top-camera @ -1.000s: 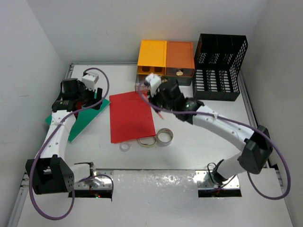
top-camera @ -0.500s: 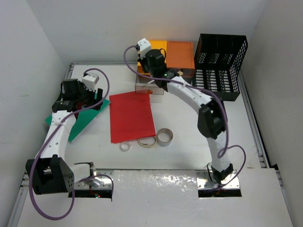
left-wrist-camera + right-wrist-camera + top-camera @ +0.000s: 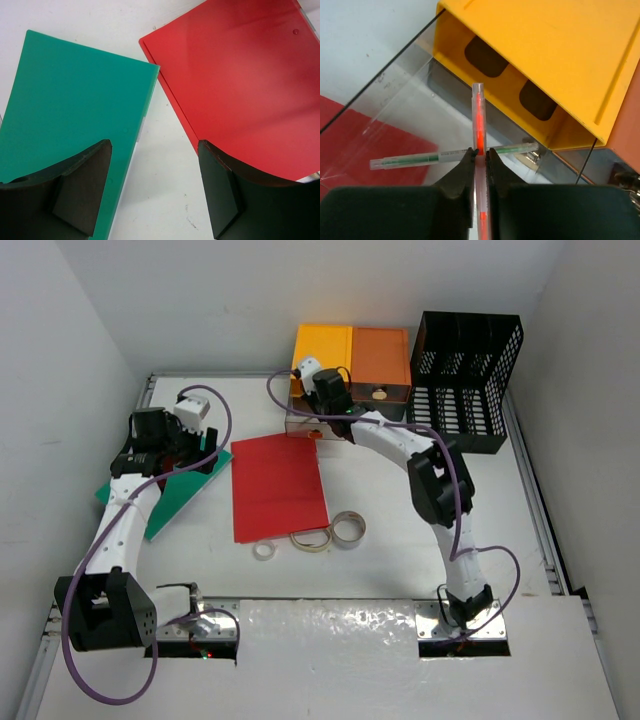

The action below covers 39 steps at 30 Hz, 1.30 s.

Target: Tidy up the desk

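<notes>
desk (image 3: 160, 200) below wide L jaws; R jaws tight on red pen (image 3: 479, 110)

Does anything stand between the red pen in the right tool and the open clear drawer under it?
Nothing visible blocks it. The right tool holds the clear red-ink pen over the transparent plastic drawer; only a green-ink pen lies crosswise in that drawer.

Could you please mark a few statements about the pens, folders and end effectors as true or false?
1. The right end effector grips a red pen. True.
2. The left end effector is shut on the green folder. False: the left end effector is open; the green folder lies free.
3. A green pen lies in the clear drawer. True.
4. The red folder stands in the black rack. False: it lies flat on the desk.
</notes>
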Motion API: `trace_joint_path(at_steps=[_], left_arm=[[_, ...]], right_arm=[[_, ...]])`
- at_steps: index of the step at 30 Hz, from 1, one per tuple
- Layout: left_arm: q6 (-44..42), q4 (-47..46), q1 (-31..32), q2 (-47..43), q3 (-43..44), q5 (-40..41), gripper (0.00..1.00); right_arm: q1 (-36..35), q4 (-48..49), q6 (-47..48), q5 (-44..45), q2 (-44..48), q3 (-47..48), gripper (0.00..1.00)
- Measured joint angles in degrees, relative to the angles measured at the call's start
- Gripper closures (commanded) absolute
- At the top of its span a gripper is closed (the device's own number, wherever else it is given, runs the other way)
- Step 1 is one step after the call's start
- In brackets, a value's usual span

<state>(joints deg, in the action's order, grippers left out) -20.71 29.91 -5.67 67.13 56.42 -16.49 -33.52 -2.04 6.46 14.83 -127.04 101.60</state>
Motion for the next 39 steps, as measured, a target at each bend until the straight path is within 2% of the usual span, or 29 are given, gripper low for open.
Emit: trace_joint_path(at_steps=[1, 2, 3, 4, 8, 10, 13, 14, 16, 20, 26, 32, 39], left_arm=[[0.0, 0.0, 0.0, 0.0, 0.0, 0.02, 0.32], [0.0, 0.02, 0.0, 0.0, 0.0, 0.07, 0.32], [0.0, 0.0, 0.0, 0.0, 0.0, 0.13, 0.32], [0.0, 0.02, 0.0, 0.0, 0.0, 0.17, 0.32], [0.0, 0.02, 0.0, 0.0, 0.0, 0.44, 0.32], [0.0, 0.0, 0.0, 0.0, 0.0, 0.57, 0.32], [-0.02, -0.04, 0.0, 0.0, 0.0, 0.81, 0.32], [-0.02, -0.13, 0.0, 0.0, 0.0, 0.85, 0.32], [-0.02, -0.22, 0.0, 0.0, 0.0, 0.98, 0.32], [-0.02, -0.22, 0.0, 0.13, 0.0, 1.33, 0.32], [-0.02, -0.24, 0.0, 0.26, 0.0, 1.46, 0.32], [-0.13, -0.24, 0.0, 0.96, 0.0, 1.53, 0.32], [-0.31, -0.26, 0.0, 1.44, 0.0, 2.19, 0.32]], right_arm=[[0.0, 0.0, 0.07, -0.02, 0.09, -0.02, 0.55], [0.0, -0.24, 0.33, -0.04, 0.28, 0.0, 0.47], [0.0, -0.7, 0.44, 0.02, 0.55, 0.02, 0.42], [0.0, -1.6, 0.9, -0.02, 0.72, 0.44, 0.38], [0.0, -4.61, 1.73, -0.15, 2.91, 1.29, 0.36], [0.0, -5.57, 1.92, -0.55, 5.29, 1.07, 0.39], [0.0, -5.66, 1.62, -2.75, 11.98, -2.51, 0.63], [0.0, -4.96, 1.14, -3.87, 14.58, -4.57, 0.81], [0.0, -3.52, 0.02, -6.62, 20.17, -9.79, 0.98], [-0.09, 1.22, -2.8, -13.2, 26.99, -21.38, 1.0], [-0.44, 0.74, -4.63, -17.44, 23.74, -30.84, 1.0], [-0.46, -0.22, -4.9, -15.34, 18.43, -28.46, 1.0], [0.04, 0.17, -3.19, -6.38, 8.83, -15.34, 1.0]])
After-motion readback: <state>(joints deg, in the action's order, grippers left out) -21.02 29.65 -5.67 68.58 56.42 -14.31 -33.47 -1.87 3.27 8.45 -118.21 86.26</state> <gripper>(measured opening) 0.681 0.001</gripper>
